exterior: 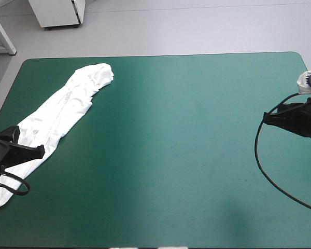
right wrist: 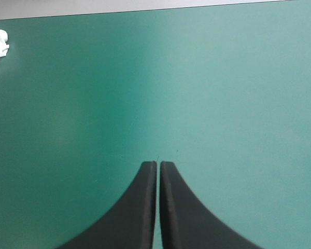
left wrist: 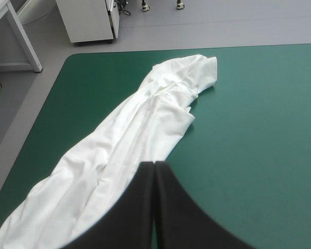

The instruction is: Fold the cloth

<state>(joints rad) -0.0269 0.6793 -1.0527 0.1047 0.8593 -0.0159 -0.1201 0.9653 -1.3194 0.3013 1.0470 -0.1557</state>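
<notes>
T-shirt [exterior: 67,111] lies in a long strip; left gripper [left wrist: 154,165] over it and right gripper [right wrist: 158,163] are pressed together.

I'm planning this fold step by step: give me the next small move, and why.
Probably open the left pincer: it is shut over the near part of the T-shirt, which lies as a long bunched strip, not spread. The right pincer, shut, is far off over bare teal-green cover.
</notes>
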